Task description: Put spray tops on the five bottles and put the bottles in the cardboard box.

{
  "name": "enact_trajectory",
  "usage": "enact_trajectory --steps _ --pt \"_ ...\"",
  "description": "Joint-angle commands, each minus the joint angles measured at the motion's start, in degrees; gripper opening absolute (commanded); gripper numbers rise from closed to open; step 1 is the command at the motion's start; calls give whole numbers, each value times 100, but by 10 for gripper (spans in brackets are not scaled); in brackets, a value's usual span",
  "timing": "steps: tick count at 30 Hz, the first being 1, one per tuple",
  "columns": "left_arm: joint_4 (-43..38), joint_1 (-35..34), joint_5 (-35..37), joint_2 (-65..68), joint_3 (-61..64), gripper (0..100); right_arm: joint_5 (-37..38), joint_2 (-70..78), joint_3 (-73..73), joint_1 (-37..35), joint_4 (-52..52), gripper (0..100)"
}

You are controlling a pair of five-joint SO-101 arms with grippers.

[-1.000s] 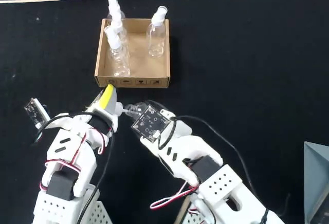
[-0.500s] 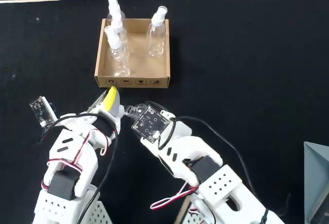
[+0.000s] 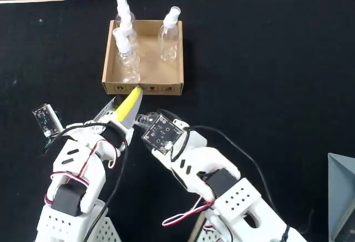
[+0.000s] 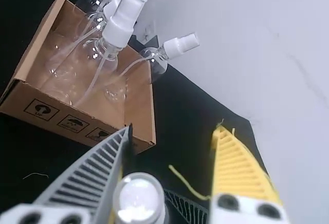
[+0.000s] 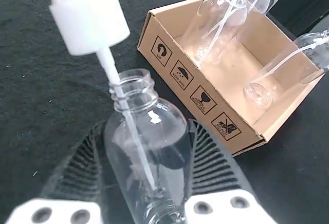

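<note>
One change: the left hand (image 4: 172,131) has sprung wide, its yellow finger (image 3: 130,104) swinging toward the cardboard box (image 3: 166,89) and releasing the spray top (image 5: 87,13). The top sits loose above the neck of the bottle (image 5: 146,147), tube inside, so I judge capping unfinished. The right hand (image 5: 146,131) clamps that bottle just short of the box. Overhead, its wrist hides most of the bottle.

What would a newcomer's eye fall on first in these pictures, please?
Most striking is the clear bottle gripped in the right tool, with a white spray top perched loosely above its neck and the tube hanging inside. The left tool, grey and yellow, stands open beside that top. Just beyond both, a cardboard box holds several capped bottles upright.
</note>
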Motion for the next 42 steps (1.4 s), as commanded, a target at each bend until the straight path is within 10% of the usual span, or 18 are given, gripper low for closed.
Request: enact_trajectory --steps 1,23,42 --pt "-97 22 -18 -88 -154 239 -26 -171 -48 9 -185 12" --pt "-141 31 993 -88 -725 238 -457 -171 -40 44 -949 12" --pt "-563 66 352 -26 -743 238 -598 -171 84 9 -1020 12"
